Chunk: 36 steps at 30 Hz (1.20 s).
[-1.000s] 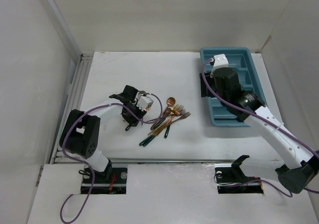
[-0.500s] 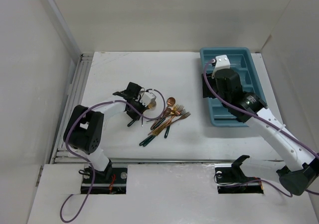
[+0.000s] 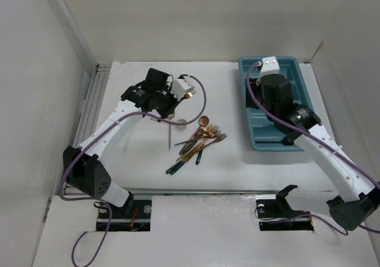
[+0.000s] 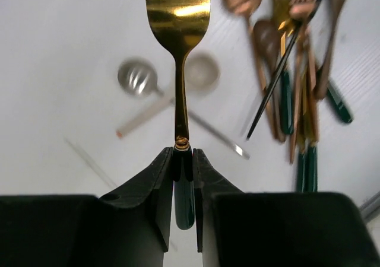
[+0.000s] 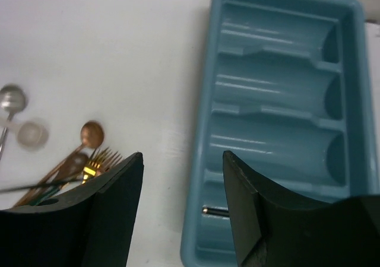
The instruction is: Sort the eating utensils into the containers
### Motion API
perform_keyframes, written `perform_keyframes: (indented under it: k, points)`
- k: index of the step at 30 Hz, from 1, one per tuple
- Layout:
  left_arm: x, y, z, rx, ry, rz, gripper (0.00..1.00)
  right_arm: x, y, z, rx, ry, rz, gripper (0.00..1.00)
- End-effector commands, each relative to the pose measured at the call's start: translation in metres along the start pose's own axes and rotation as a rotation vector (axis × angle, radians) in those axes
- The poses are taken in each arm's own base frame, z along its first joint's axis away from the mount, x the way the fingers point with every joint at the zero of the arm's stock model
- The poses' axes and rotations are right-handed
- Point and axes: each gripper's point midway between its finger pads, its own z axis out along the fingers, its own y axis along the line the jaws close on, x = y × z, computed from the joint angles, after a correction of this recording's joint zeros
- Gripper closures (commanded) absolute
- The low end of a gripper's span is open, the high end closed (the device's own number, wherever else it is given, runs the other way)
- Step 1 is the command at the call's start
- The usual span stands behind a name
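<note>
**White desk, one fork aloft**

White-walled bay, white desk (image 3: 219, 89). Left end effector (image 4: 182, 157) is pinching a gold fork (image 4: 177, 53) right where the dark green handle is meeting the neck. The tines are pointing away and the fork is hanging clear above the desk. Most remaining eating utensils (image 3: 199, 142) are lying in a crossed heap mid-desk, well apart from the teal tray (image 5: 273, 142). Right end effector (image 5: 183, 155) is hovering spread over the tray's heap-side edge, gripping nothing. What looks like one utensil tip (image 5: 212, 210) is showing in the nearest slot.

Risks, my read:
- The pinch is narrow and sitting off the fork's balance point, so the fork may swing or slide out during the carry.
- The right arm is occupying the space above the tray, so the two arms may crowd each other there.
- A tilted release could leave the fork straddling a divider.
</note>
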Motion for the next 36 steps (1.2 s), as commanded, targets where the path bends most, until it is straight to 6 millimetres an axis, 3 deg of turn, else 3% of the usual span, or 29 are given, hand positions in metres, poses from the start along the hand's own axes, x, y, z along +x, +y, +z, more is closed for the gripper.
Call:
perform_keyframes:
  k: [1,2,3,4,6,7,9,10,12,14,16,17,19,23,24,25,29,30,31,32,34,35,36]
  points:
    - [-0.077,-0.029,0.004,0.063,-0.197,0.141,1.0,-0.061,-0.045,-0.026,0.104,-0.154,0.111,0.39]
    - [-0.106,-0.035,0.012,0.073,-0.261,0.162,1.0,-0.073,-0.071,-0.039,0.179,-0.178,0.139,0.39]
    - [-0.121,-0.042,0.049,0.106,-0.257,0.162,1.0,-0.083,-0.087,-0.056,0.219,-0.218,0.165,0.39]
    - [-0.185,-0.049,0.043,0.099,-0.414,0.181,1.0,-0.09,-0.1,-0.069,0.261,-0.244,0.184,0.39]
    - [-0.235,-0.065,0.064,0.139,-0.507,0.197,1.0,-0.098,-0.127,-0.098,0.368,-0.299,0.226,0.39]
    - [-0.279,-0.081,0.08,0.148,-0.591,0.235,1.0,-0.1,-0.136,-0.119,0.387,-0.336,0.25,0.39]
    - [-0.315,-0.102,0.09,0.171,-0.682,0.257,1.0,-0.089,-0.143,-0.129,0.413,-0.342,0.257,0.39]
    - [-0.331,-0.114,0.108,0.175,-0.74,0.267,1.0,-0.083,-0.149,-0.142,0.422,-0.358,0.268,0.39]
    - [-0.355,-0.142,0.102,0.199,-0.85,0.295,1.0,-0.07,-0.157,-0.151,0.462,-0.348,0.269,0.39]
    - [-0.368,-0.165,0.111,0.214,-0.935,0.305,1.0,-0.055,-0.164,-0.161,0.486,-0.328,0.26,0.39]
    - [-0.367,-0.181,0.124,0.247,-0.954,0.323,1.0,-0.044,-0.17,-0.164,0.528,-0.3,0.249,0.39]
    - [-0.36,-0.19,0.142,0.264,-0.939,0.316,1.0,-0.038,-0.173,-0.17,0.539,-0.287,0.242,0.39]
    - [-0.365,-0.204,0.146,0.268,-0.976,0.314,1.0,-0.033,-0.176,-0.174,0.552,-0.271,0.212,0.39]
    - [-0.369,-0.216,0.167,0.245,-1.027,0.282,1.0,-0.024,-0.18,-0.177,0.571,-0.23,0.148,0.39]
    - [-0.365,-0.216,0.181,0.236,-1.018,0.276,1.0,-0.024,-0.18,-0.177,0.572,-0.227,0.138,0.39]
    - [-0.37,-0.221,0.178,0.234,-1.035,0.276,1.0,-0.026,-0.183,-0.181,0.584,-0.23,0.127,0.39]
    - [-0.351,-0.224,0.202,0.246,-0.947,0.259,1.0,-0.027,-0.192,-0.191,0.627,-0.223,0.114,0.34]
    - [-0.345,-0.224,0.205,0.251,-0.923,0.259,0.79,-0.027,-0.194,-0.195,0.641,-0.224,0.117,0.32]
    - [-0.348,-0.222,0.189,0.244,-0.933,0.269,0.62,-0.029,-0.195,-0.198,0.641,-0.231,0.122,0.29]
    - [-0.327,-0.224,0.203,0.25,-0.881,0.277,0.47,-0.029,-0.195,-0.198,0.642,-0.228,0.113,0.27]
    - [-0.322,-0.217,0.192,0.22,-0.87,0.276,0.27,-0.029,-0.194,-0.197,0.632,-0.229,0.112,0.23]
    - [-0.326,-0.212,0.173,0.21,-0.878,0.272,0.18,-0.03,-0.19,-0.191,0.616,-0.219,0.102,0.21]
    - [-0.331,-0.211,0.159,0.216,-0.884,0.255,0.16,-0.031,-0.188,-0.187,0.608,-0.209,0.087,0.19]
